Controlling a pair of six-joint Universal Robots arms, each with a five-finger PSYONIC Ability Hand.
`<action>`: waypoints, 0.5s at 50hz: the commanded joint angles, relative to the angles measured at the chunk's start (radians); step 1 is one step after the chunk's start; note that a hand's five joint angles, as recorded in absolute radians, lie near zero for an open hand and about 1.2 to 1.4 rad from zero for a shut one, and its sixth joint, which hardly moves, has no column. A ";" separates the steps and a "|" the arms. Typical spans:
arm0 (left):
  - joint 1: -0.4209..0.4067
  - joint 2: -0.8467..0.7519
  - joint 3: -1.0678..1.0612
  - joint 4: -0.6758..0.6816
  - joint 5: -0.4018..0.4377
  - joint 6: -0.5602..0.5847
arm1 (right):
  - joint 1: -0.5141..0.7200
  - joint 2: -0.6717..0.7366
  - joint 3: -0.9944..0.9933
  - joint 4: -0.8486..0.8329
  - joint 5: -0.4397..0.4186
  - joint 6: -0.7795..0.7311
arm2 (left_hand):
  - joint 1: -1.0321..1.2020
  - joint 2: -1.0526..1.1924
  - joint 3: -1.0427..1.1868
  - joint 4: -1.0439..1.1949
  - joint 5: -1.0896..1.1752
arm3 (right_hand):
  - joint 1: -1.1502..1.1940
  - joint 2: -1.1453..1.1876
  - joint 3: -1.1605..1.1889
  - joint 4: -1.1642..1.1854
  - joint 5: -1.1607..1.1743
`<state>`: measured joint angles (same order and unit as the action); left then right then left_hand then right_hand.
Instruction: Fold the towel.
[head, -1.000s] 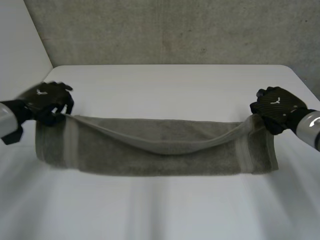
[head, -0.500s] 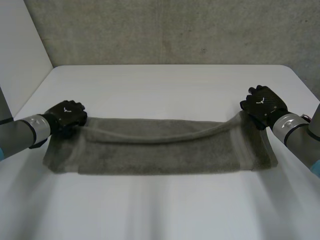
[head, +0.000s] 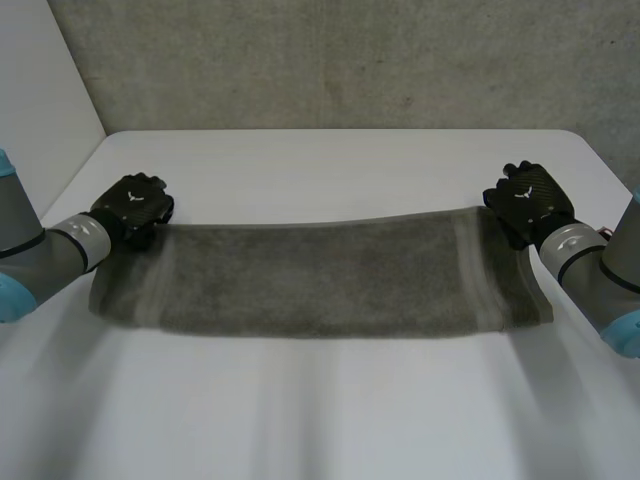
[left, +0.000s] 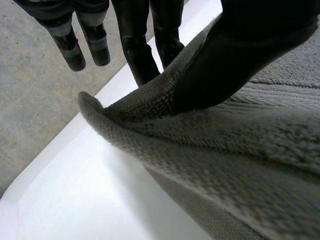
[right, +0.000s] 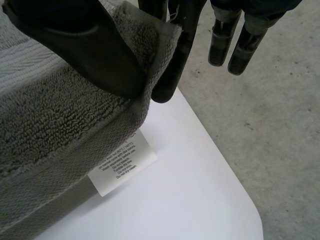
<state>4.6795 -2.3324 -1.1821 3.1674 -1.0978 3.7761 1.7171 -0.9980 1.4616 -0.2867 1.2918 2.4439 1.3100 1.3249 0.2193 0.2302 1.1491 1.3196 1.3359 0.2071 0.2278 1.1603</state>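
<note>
Towel (head: 310, 280) flat on the table (head: 330, 160), is it?

Nearly. It lies as one long strip across the white top, one short end near the left edge and the other near the right edge, well short of the far edge. Only the far edge is held a little off the surface.

What does it look like from where you stand?

Grey-green terry, looped and fuzzy, with a paler woven band running across it near each short end. At the corners I can see two layers, one on top of the other. The long far edge runs almost straight from hand to hand, and the near edge is a bit wavy. A white care label (right: 122, 162) with small print pokes out from the lower layer at the right end and lies on the table.

And the left hand (head: 135, 207)?

It has the far left corner. The thumb presses down on the cloth and fingers (left: 145, 55) sit behind it, so the corner is pinched between them. The other fingers hang straight, clear of the cloth.

The right hand (head: 528, 203)?

Same at the far right corner: thumb on top, a finger beneath, with the upper layer's edge nipped between. Its remaining fingers point away, touching nothing.

Anything else about?

A rough concrete wall (head: 330, 60) behind the table.
</note>
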 joint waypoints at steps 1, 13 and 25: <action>-0.004 -0.036 0.027 0.006 -0.011 0.005 | 0.002 0.027 -0.009 -0.012 0.001 -0.003 | 0.086 0.071 -0.045 -0.056 0.073 | 0.077 0.060 -0.033 -0.053 0.061; -0.019 -0.073 0.048 0.071 -0.027 0.005 | 0.012 0.093 -0.043 -0.043 0.009 -0.006 | 0.086 0.071 -0.045 -0.056 0.073 | 0.077 0.060 -0.033 -0.053 0.061; -0.067 -0.011 0.025 0.062 -0.068 -0.006 | 0.018 0.021 -0.073 -0.042 0.038 0.012 | -1.014 -1.029 -0.045 -0.056 -1.028 | -1.145 -1.161 -0.033 -0.053 -1.160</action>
<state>4.6377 -2.3991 -1.1395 3.2372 -1.1417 3.7785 1.7388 -0.8898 1.3918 -0.3300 1.3219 2.4360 0.4906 0.4808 0.2192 0.2302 0.2864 0.8097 0.8317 0.2070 0.2277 0.6429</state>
